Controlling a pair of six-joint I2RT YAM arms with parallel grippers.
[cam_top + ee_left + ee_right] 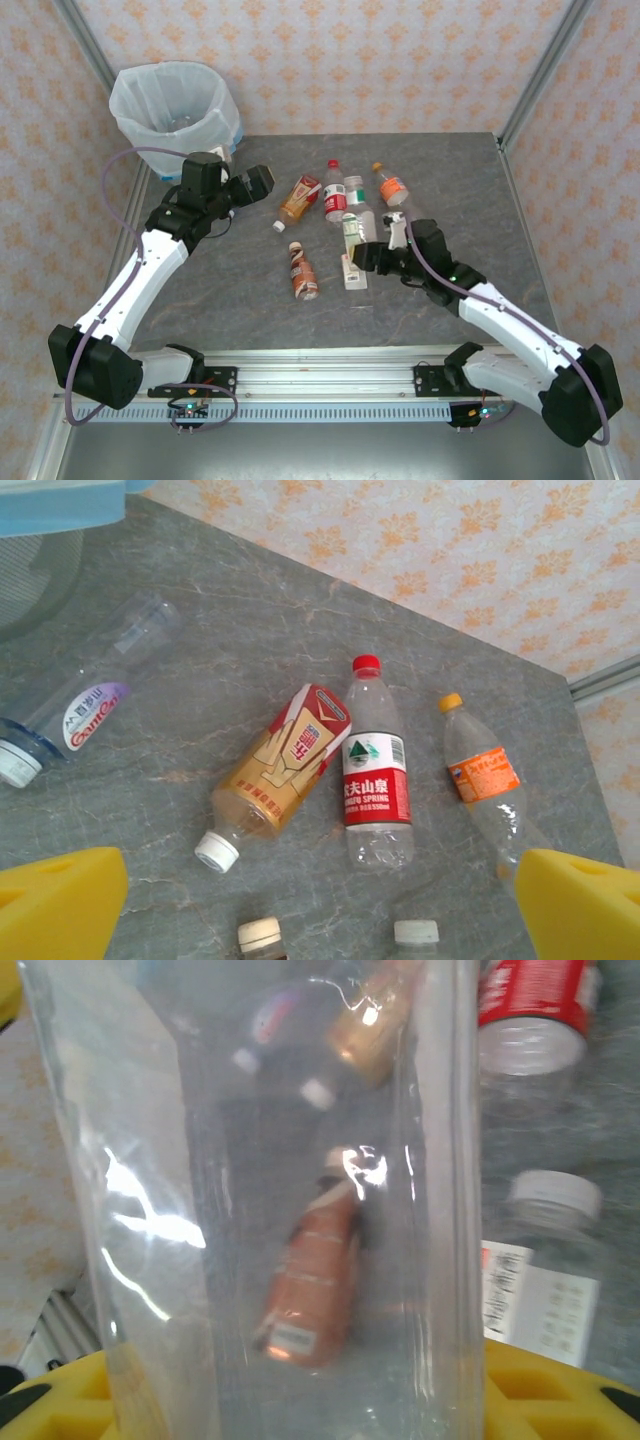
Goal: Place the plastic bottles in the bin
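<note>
Step in hand: we are clearing bottles off the table [250, 290] into the bin [176, 105]; our right gripper [375, 255] is holding a clear bottle [300, 1200], clamped crosswise between its yellow pads [560, 1390].
Left gripper: our left gripper [262, 183] is hanging wide open and carrying nothing, its yellow pads [60, 900] parted over the loose bottles.
Bin: it is standing at the table's 11 o'clock corner, white bag folded over the rim, just beyond the left gripper.
Loose bottles: a gold bottle [280, 775], a red-label bottle [375, 770] and an orange-cap bottle [485, 780] are lying side by side around 12 o'clock of table centre; a brown bottle [301, 270] is lying at centre; a purple-label bottle [85, 700] is lying close to the bin.
Next move, as we judge it: the right arm is needing to bring its bottle to the open left gripper and hold on until that closes on it, and the left arm is then needing to carry it toward 10 o'clock, over the rim, before letting go.
Edges: walls are closing the far and side edges; a rail [320, 385] is running along the near edge.
Open room: the 3 o'clock and 6 o'clock stretches are lying bare; the two arms are meeting over the table, so a collision is looking possible.
</note>
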